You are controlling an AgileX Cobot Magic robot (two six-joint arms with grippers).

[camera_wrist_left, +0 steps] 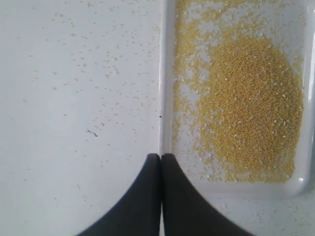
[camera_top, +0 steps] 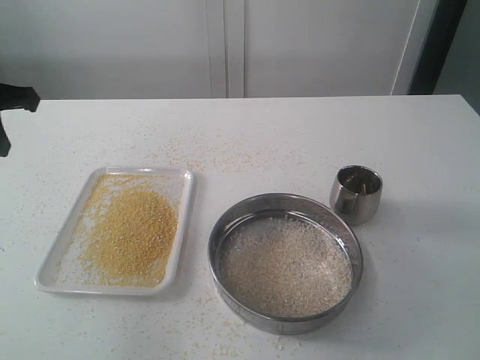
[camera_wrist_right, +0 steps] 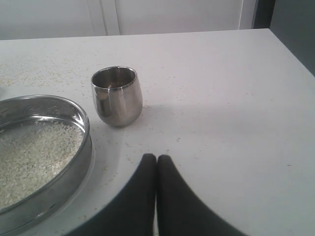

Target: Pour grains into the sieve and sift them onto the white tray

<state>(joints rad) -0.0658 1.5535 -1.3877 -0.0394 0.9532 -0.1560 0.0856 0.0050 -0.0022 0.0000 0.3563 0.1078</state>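
Firstly, the exterior view: the white tray (camera_top: 66, 264) lies left on the surface (camera_top: 420, 300), carrying yellow meal (camera_top: 133, 236). The sieve (camera_top: 285, 324) beside it holds whitish grains (camera_top: 285, 266), with a steel cup (camera_top: 355, 196) just beside it.

Left wrist view: the left end effector (camera_wrist_left: 161, 160), pinched together and empty, hangs over the tray's rim.

Right wrist view: the right end effector (camera_wrist_right: 156, 161), likewise pinched and empty, is near the sieve and cup.

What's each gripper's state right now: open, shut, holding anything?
Left gripper: closed, holding nothing, by the white tray rim.
Right gripper: closed, holding nothing, near the steel cup.
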